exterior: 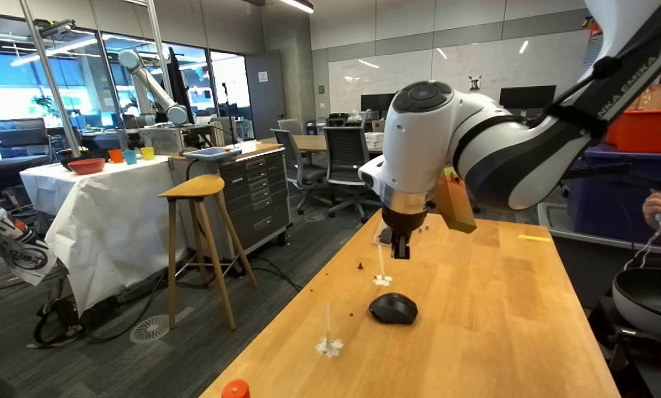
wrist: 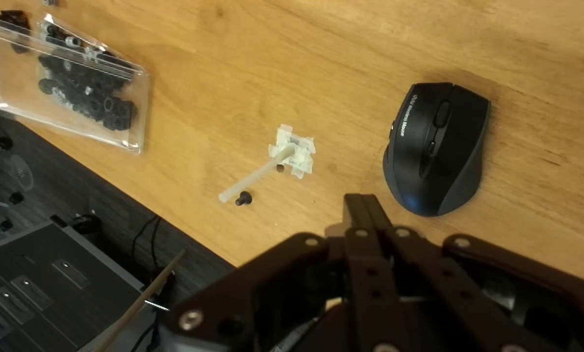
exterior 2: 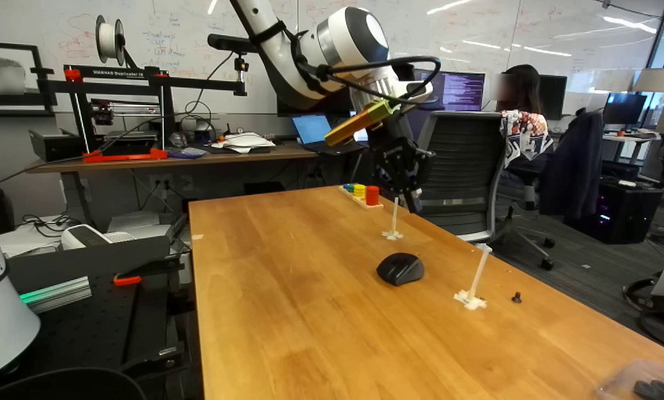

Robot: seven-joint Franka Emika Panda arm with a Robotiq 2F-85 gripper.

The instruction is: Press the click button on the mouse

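The black domed mouse (exterior: pixel 394 308) lies on the wooden table. It also shows in an exterior view (exterior 2: pixel 400 269) and in the wrist view (wrist: pixel 433 151), where its scroll wheel and buttons point up the picture and its rounded rear points down. My gripper (exterior: pixel 401 254) is in the air above the table, apart from the mouse; it also shows in an exterior view (exterior 2: pixel 413 201). In the wrist view the gripper's fingertips (wrist: pixel 362 198) are pressed together with nothing between them. They appear just left of the mouse's rear end. No part of the mouse is hidden there.
A thin white upright peg (wrist: pixel 257 173) is taped down near the mouse, with a small black screw (wrist: pixel 243 198) beside it. Another taped peg (exterior: pixel 328 331) stands nearer the orange-red object (exterior: pixel 235 389). A clear box of dark bits (wrist: pixel 142 107) and a coloured stacker (exterior 2: pixel 359 194) stand near table edges.
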